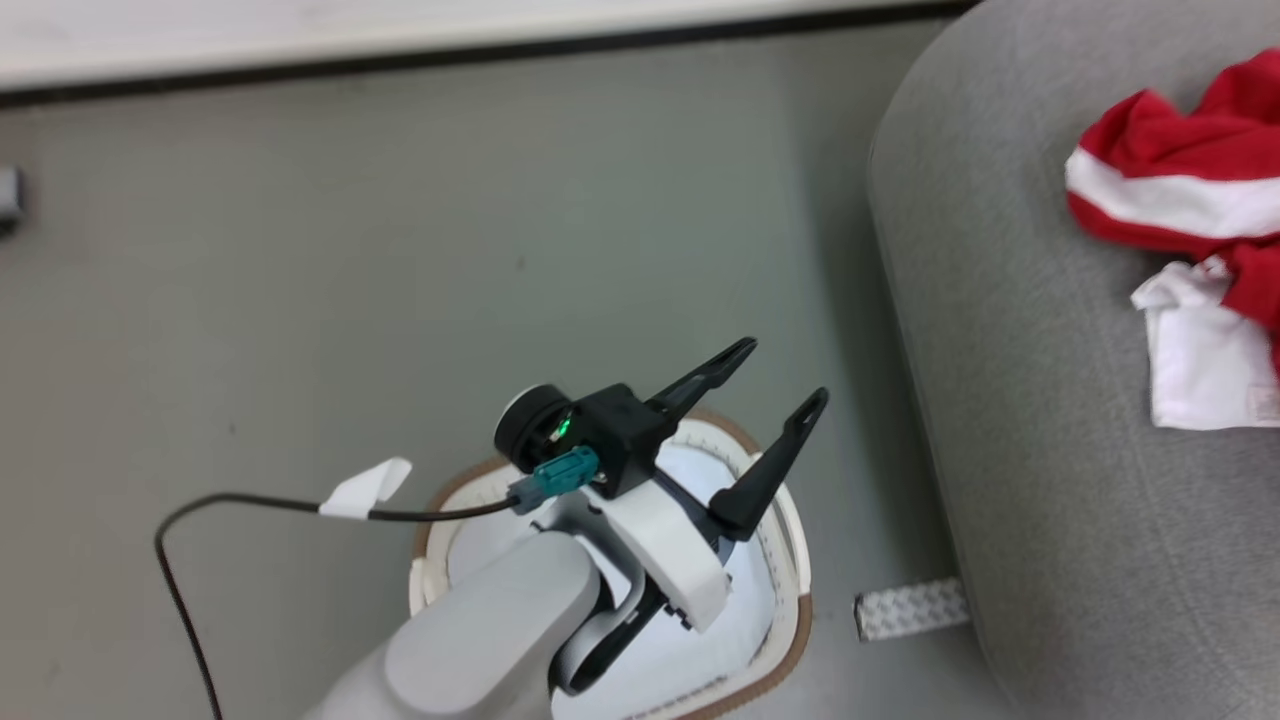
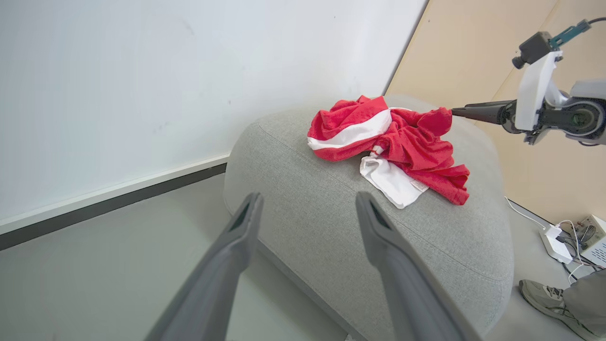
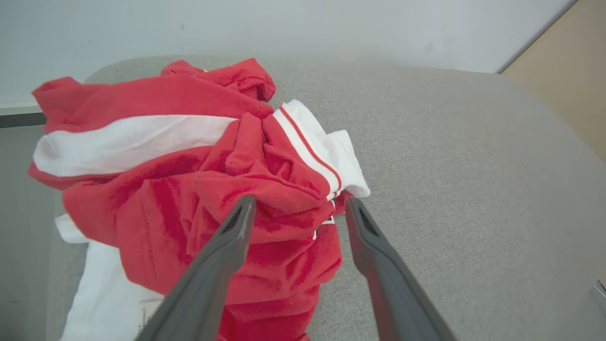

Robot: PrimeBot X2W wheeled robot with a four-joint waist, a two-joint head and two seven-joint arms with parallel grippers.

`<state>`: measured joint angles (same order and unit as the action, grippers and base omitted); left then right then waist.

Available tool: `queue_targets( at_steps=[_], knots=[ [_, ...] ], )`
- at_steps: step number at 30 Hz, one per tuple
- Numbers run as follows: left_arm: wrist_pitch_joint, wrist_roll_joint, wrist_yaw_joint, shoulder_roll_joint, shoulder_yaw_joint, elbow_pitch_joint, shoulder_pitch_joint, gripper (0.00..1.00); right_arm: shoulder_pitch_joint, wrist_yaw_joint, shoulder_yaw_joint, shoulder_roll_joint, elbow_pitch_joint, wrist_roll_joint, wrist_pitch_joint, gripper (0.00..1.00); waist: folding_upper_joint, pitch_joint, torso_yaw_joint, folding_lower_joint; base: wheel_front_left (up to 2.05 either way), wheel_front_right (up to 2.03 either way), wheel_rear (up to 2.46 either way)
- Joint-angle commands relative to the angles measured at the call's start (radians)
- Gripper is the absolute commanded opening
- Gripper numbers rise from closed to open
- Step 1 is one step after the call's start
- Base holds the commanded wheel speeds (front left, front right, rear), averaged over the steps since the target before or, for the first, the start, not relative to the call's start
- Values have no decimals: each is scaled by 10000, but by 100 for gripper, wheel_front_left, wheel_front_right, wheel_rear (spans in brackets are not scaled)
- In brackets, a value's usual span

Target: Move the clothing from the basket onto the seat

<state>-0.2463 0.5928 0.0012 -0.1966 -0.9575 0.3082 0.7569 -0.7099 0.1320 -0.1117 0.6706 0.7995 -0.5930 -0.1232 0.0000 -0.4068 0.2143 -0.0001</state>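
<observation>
**Location.** The soft red clothing with white bands [image 2: 412,142] lies in 1 crumpled heap on top of the large grey fabric-upholstered seat [image 2: 307,227]. No red cloth is visible in the white plastic basket with the brown rim [image 1: 806,612]. Its pale lining shows bare wherever the arm does not cover it.

**Fingers.** The right gripper [image 3: 299,202] has its 2 dark fingers apart, astride a raised red fold of the heap, and they grip nothing. The left gripper [image 1: 785,370] hangs above the basket with its 2 fingers spread and empty.

**Risks, as I judge them.**
1. The fold between the right fingers could catch on 1 of them as that arm pulls away. That would drag the heap toward the seat's rounded edge and possibly onto the floor.
2. The black cable with a white tag [image 1: 440,514] loops loose beside the basket rim, so a descent of the left arm could hook it there.
3. A person's grey shoe [image 2: 539,296] stands near the seat, and a wide swing of the right arm could meet it.
4. Part of the basket is hidden under the arm, so a garment left there cannot be ruled out.

**Count.** There is 1 heap, which I cannot separate into single garments. There are also 1 basket, 1 seat, 2 grippers, 4 fingers, several cables and 1 shoe.
</observation>
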Motion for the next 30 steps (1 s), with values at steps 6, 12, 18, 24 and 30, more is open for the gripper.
queue_targets(
  at_steps=[6, 12, 18, 24, 30],
  knots=[
    [-154, 498, 285, -89, 596, 155, -960, 100, 550, -25, -542, 579, -1485, 210, -538, 100, 0, 2178, -37, 1, 0, 0, 0],
    [-182, 877, 745, -407, 1793, 72, -1986, 100, 1224, -27, -625, 502, -3442, 10, -511, 100, 0, 3753, -398, 1, 0, 0, 0],
    [-176, 433, 1473, -1079, 3054, -186, -2884, 100, 2458, -27, 39, -316, -4844, 110, 319, 100, 0, 4455, -945, 1, 0, 0, 0],
    [-180, -6, 1983, -1481, 4382, -567, -4038, 100, 4294, -25, 818, -1895, -5681, 440, 1625, 100, 0, 4782, -1464, 1, 0, 0, 0],
    [-181, -468, 1917, -1092, 6079, -1176, -5775, 100, 5727, -25, 796, -3430, -5890, 995, 3002, 100, 0, 4878, -1693, 1, 0, 0, 0]
  ],
)
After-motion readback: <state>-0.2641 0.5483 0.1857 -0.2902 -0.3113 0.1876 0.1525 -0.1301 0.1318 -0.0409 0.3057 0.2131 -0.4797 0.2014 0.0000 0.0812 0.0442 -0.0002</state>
